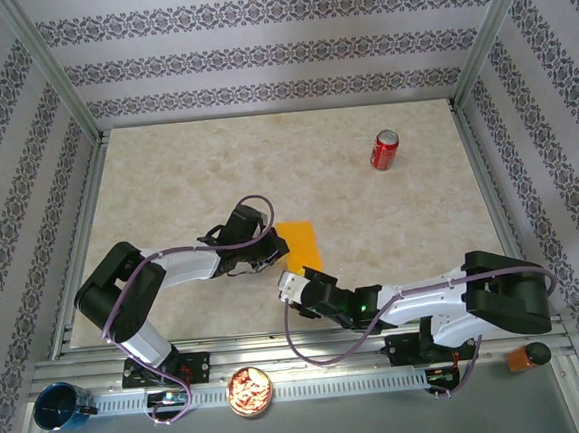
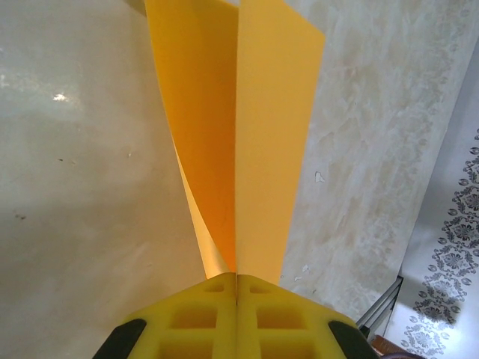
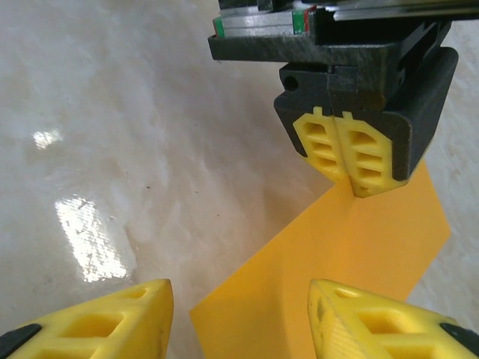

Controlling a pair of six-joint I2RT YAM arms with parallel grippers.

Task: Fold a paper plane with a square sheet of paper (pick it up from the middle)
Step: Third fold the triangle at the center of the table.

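The square sheet of paper (image 1: 302,244) is orange-yellow and lies bent into two layers that meet at a fold. In the left wrist view the paper (image 2: 247,134) rises from between my yellow fingertips in two leaves. My left gripper (image 1: 272,250) (image 2: 236,278) is shut on its left edge. The right wrist view shows that left gripper (image 3: 350,161) pinching the paper (image 3: 359,247) from above. My right gripper (image 1: 293,286) (image 3: 239,318) stands open just in front of the paper's near corner, with one finger (image 3: 374,321) over the paper and the other (image 3: 112,321) over bare table.
A red soda can (image 1: 384,150) stands at the back right of the marbled table (image 1: 167,186). On the front rail sit a blue cup (image 1: 62,407), a bowl of snacks (image 1: 250,391) and an orange object (image 1: 526,356). Metal frame posts edge the table.
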